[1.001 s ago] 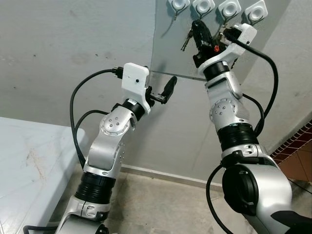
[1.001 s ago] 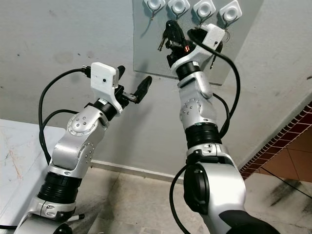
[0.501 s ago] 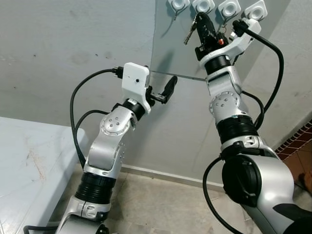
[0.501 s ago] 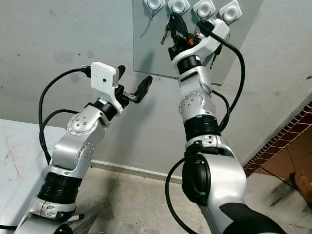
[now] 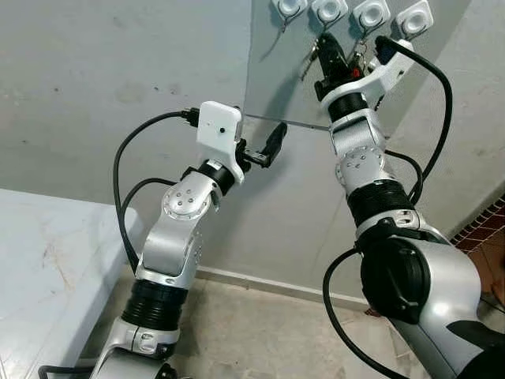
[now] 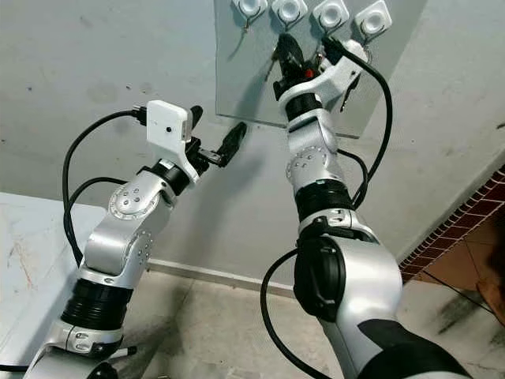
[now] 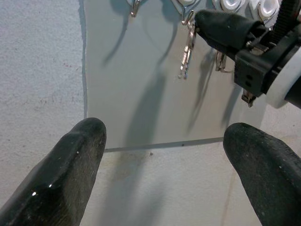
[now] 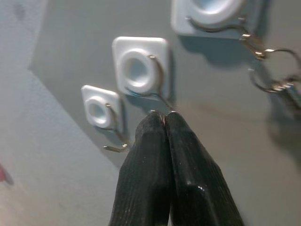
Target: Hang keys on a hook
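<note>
Your right gripper (image 5: 327, 49) is raised against the grey wall panel (image 5: 272, 79), fingertips just under the second white hook (image 5: 329, 10) in the row of four. In the right wrist view its two black fingers (image 8: 149, 160) are pressed together, tips right at the wire of that hook (image 8: 157, 87) (they still pinch the key ring). The keys (image 7: 187, 52) dangle from your right gripper's fingertips, at the second hook's wire in the left wrist view, hanging down flat against the panel. Another key ring (image 8: 275, 77) hangs from the next hook over, the third (image 5: 370, 13).

Your left gripper (image 5: 264, 146) is held up lower, near the bottom edge of the panel, well apart from the hooks, fingers spread wide with nothing between them (both pads (image 7: 70, 165) show in the left wrist view, panel visible between). White desk (image 5: 47, 253) at your lower left, tiled floor (image 5: 260, 332) below.
</note>
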You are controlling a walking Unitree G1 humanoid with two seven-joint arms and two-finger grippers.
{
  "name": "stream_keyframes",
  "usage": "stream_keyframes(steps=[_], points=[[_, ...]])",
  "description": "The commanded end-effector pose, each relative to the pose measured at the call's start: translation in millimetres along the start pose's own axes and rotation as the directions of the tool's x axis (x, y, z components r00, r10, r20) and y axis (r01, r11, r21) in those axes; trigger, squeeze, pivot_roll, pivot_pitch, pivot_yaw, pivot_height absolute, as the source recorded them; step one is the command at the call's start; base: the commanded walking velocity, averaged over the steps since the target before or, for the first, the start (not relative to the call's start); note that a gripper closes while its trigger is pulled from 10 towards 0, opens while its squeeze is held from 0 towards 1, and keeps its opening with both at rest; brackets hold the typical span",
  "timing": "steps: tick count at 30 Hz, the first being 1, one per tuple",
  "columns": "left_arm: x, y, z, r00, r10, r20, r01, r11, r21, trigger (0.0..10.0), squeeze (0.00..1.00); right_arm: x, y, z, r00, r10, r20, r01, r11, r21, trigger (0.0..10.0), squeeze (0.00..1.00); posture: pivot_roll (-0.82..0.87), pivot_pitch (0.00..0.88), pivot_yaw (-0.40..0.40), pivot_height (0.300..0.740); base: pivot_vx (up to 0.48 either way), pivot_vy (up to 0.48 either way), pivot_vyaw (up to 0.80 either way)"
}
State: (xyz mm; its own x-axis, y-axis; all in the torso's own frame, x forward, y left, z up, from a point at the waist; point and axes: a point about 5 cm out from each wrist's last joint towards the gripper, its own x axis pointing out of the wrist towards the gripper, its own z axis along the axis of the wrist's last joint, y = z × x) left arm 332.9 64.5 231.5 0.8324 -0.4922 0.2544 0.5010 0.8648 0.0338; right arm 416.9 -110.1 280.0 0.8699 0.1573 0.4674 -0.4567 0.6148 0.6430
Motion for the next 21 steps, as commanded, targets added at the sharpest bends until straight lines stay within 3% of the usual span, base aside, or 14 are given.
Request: stream_keyframes(steps=[1,10,21], points=[[-1.4,-1.7,3.5,1.0,-0.006,0.013,0.006,1.0,-0.007,10.0,0.0,3.5,3.1,4.4,1.0,-0.005,0.019,0.004,1.0,0.007,10.0,0.0,0.03,0.074,-0.042,0.732,0.0,0.0,0.0],[-1.0,-1.5,3.6,1.0,-0.007,0.011,0.007,1.0,-0.011,10.0,0.0,4.9,11.6,-1.1,0.998,0.064,0.002,-0.064,0.998,0.003,10.0,0.0,0.03,0.079,-0.038,0.732,0.0,0.0,0.0],[-0.1,-3.0,3.7,1.0,-0.012,0.011,0.012,1.0,-0.015,10.0,0.0,13.8,16.4,15.2,0.997,0.053,0.048,-0.054,0.999,0.006,10.0,0.0,0.02,0.081,-0.033,0.732,0.0,0.0,0.0]])
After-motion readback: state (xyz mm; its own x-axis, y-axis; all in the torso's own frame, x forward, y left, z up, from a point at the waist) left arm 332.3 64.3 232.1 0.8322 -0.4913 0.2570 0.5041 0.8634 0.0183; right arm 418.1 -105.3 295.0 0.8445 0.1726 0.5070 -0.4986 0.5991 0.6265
